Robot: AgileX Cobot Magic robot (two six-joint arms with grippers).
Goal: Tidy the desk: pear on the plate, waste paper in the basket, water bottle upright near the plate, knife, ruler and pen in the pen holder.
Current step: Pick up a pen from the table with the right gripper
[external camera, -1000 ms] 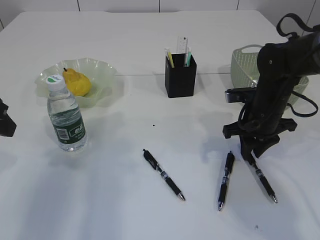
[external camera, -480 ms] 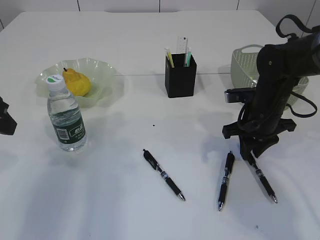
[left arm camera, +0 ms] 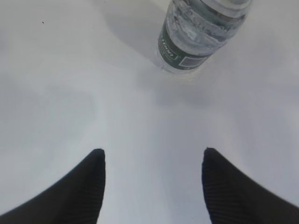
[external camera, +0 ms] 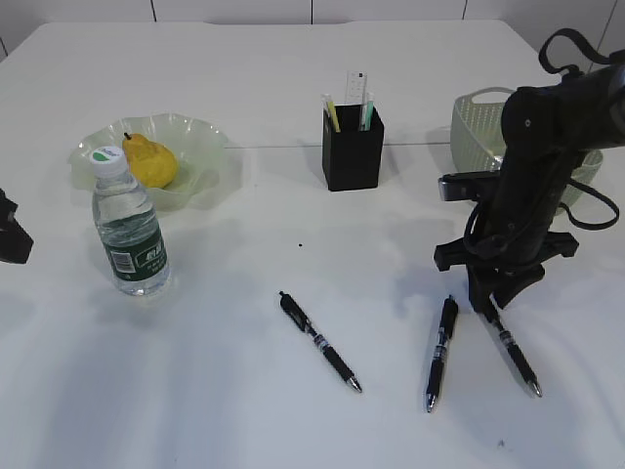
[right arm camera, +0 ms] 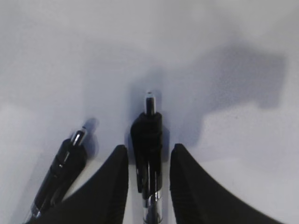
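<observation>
The pear (external camera: 151, 161) lies on the green plate (external camera: 200, 132), and the water bottle (external camera: 130, 230) (left arm camera: 198, 35) stands upright in front of it. In the black pen holder (external camera: 353, 147) stand the clear ruler (external camera: 356, 93) and a yellow and a green item; I cannot tell whether one is the knife. Three black pens lie on the desk (external camera: 320, 342) (external camera: 440, 352) (external camera: 516, 360). My right gripper (external camera: 491, 305) (right arm camera: 148, 148) is open and straddles the rightmost pen's (right arm camera: 148, 135) back end, with a gap on each side. My left gripper (left arm camera: 153, 150) is open and holds nothing. The waste paper is out of view.
The grey-green basket (external camera: 474, 122) stands at the back right, partly behind my right arm. A second pen (right arm camera: 63, 170) lies just left of the right gripper's left finger. My left gripper sits at the far left edge of the desk (external camera: 293, 59).
</observation>
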